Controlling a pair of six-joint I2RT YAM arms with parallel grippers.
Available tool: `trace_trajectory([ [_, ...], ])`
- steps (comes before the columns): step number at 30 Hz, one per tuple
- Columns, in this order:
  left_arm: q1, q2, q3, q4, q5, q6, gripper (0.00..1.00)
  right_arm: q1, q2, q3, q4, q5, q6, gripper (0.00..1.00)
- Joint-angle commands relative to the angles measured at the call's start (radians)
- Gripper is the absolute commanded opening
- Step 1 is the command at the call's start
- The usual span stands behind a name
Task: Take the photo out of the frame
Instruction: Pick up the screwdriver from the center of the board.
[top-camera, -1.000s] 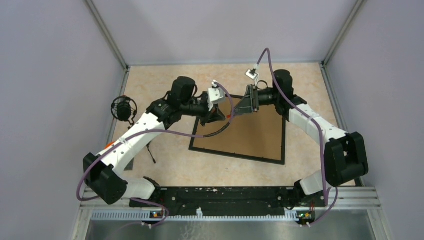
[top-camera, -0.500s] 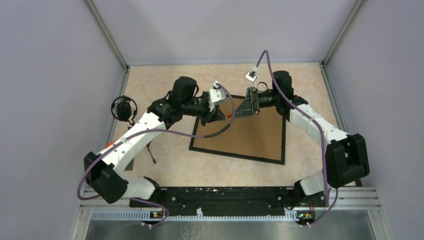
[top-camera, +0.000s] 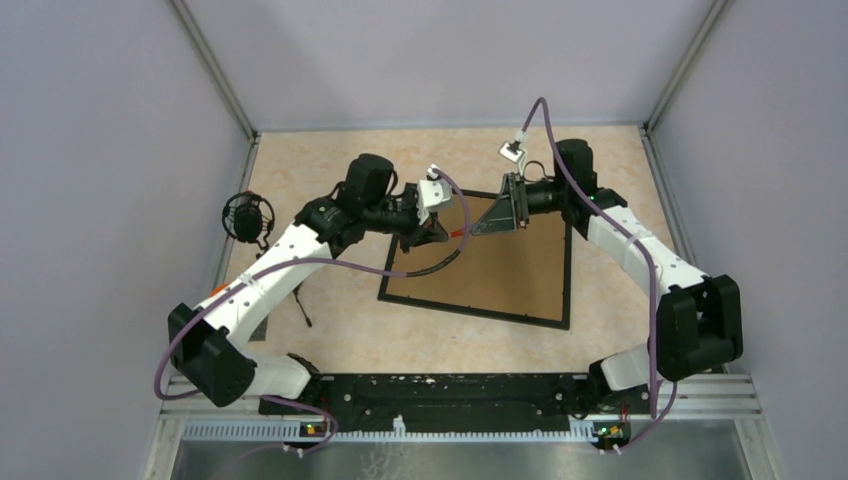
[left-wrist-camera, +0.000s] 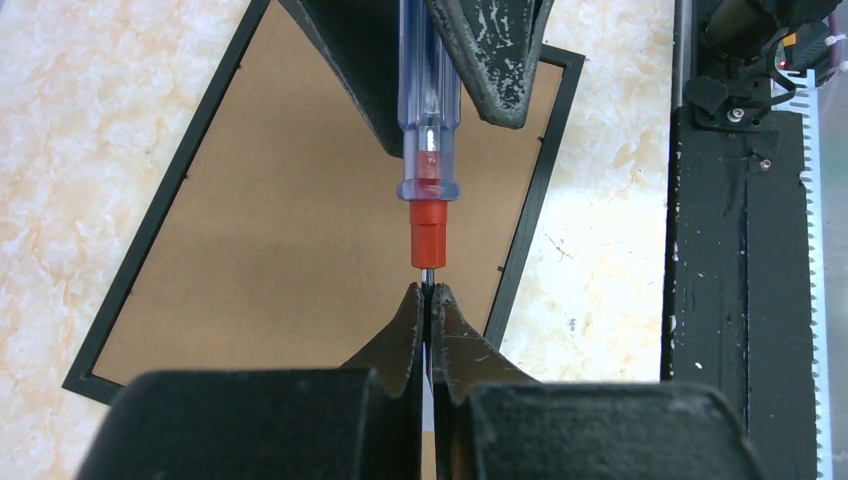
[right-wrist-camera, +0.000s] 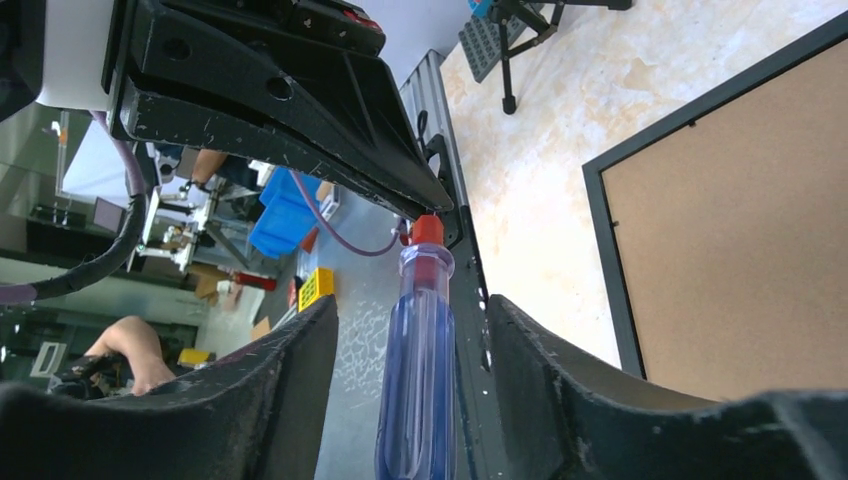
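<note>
Table (top-camera: 340, 330): under both sets of jaws, carrying everything.
Frame (left-wrist-camera: 530, 200): flat on it, back up, well below the jaws. Left-middle part roughly underneath where the jaws meet, the rest running off toward the arm bases and to the right.
Backing board (left-wrist-camera: 290, 250): in place, covering the whole back. Photo not in view, presumably underneath it and face down, so not reachable yet.
Left gripper (left-wrist-camera: 427, 300): jaws pinched right together on the bare metal shaft, just past the red collar.
Right gripper (right-wrist-camera: 412, 305): jaws apart, straddling the clear handle with a gap on both sides (looks like no grip there).
Screwdriver (left-wrist-camera: 428, 120): bridging jaw to jaw, long axis roughly level and left-right, handle end in the right jaws, blade end buried in the left ones.

Key relation, as a judgement: tool axis parallel to the board rather than pointing down at it, and working tip swallowed by the left jaws. Needs regripping by the handle and tilting down toward the frame edge below. Both arms about equally near.
</note>
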Motion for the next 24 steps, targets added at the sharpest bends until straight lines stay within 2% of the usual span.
trace_trajectory([
  [1,-0.004,0.01,0.048,0.012,0.016,0.014,0.0,0.015,-0.026,0.058,-0.025,0.026,-0.016,0.52],
  [13,-0.036,0.039,0.073,0.021,-0.014,0.014,0.0,0.064,-0.01,0.09,-0.097,0.065,-0.03,0.39],
  [17,-0.04,0.045,0.082,0.024,-0.012,0.013,0.0,0.07,-0.005,0.085,-0.087,0.068,-0.021,0.32],
  [22,-0.045,0.051,0.088,0.029,-0.007,0.001,0.0,0.08,-0.003,0.081,-0.078,0.07,-0.019,0.16],
  [24,-0.046,0.053,0.091,0.036,-0.016,-0.015,0.0,0.081,0.0,0.081,-0.075,0.064,-0.02,0.0],
])
